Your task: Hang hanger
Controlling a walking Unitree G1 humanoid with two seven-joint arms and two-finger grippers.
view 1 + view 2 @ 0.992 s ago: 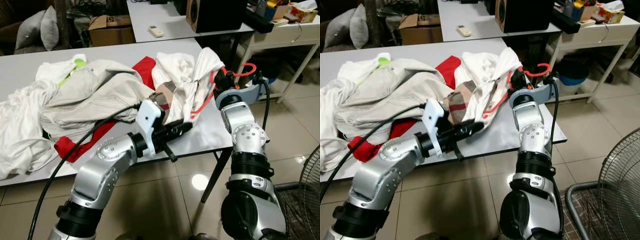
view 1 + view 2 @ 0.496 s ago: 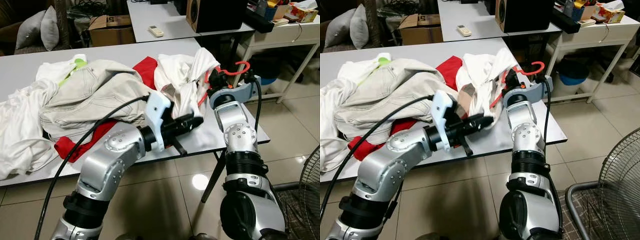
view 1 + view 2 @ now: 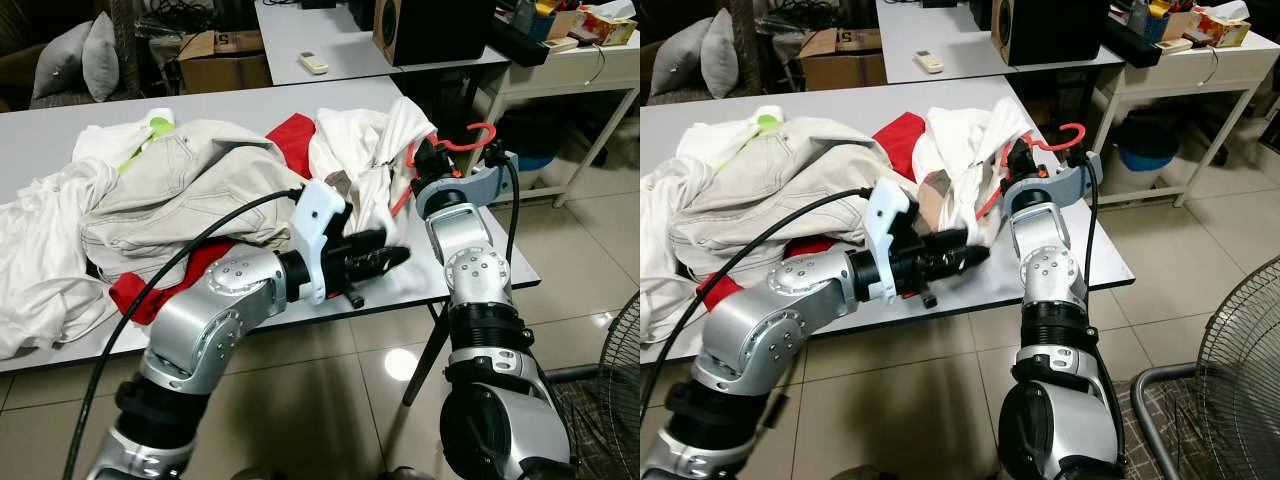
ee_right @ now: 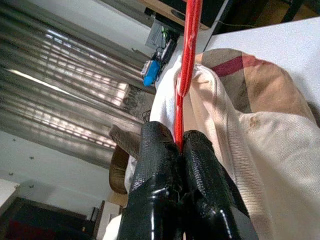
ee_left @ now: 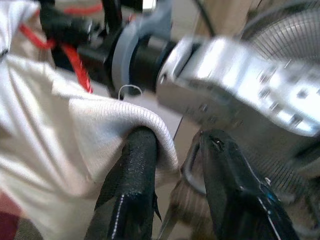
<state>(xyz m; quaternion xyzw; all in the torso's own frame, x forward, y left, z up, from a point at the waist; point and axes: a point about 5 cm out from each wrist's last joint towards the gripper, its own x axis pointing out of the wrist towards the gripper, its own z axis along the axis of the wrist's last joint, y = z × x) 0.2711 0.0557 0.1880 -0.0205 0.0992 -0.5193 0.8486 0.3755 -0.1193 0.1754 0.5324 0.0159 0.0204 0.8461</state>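
Here, a red hanger [image 3: 470,137] is held by the right gripper [image 3: 432,160], a little right of the middle of the left eye view. The jaws are pressed tight on the thin red wire, as is seen in the right wrist view [image 4: 186,75]. The hook of the hanger is seen sticking up past the right edge of the tabletop [image 3: 60,130]. A white shirt [image 3: 375,150] is draped over the hanger and is slumped onto the tabletop.

The left gripper [image 3: 385,260] is stretched out low in the middle of the frame, at the bottom of the white shirt. Its jaws are parted a little. One finger [image 5: 132,170] is tucked under the hem of the shirt, and the other is bare beside it.

A pile of clothes is spread over the left half of the tabletop: a cream jacket [image 3: 190,185] on top, and red cloth [image 3: 290,135] peeking out from under it.

A fan [image 3: 615,390] is seen on the floor at the lower right.
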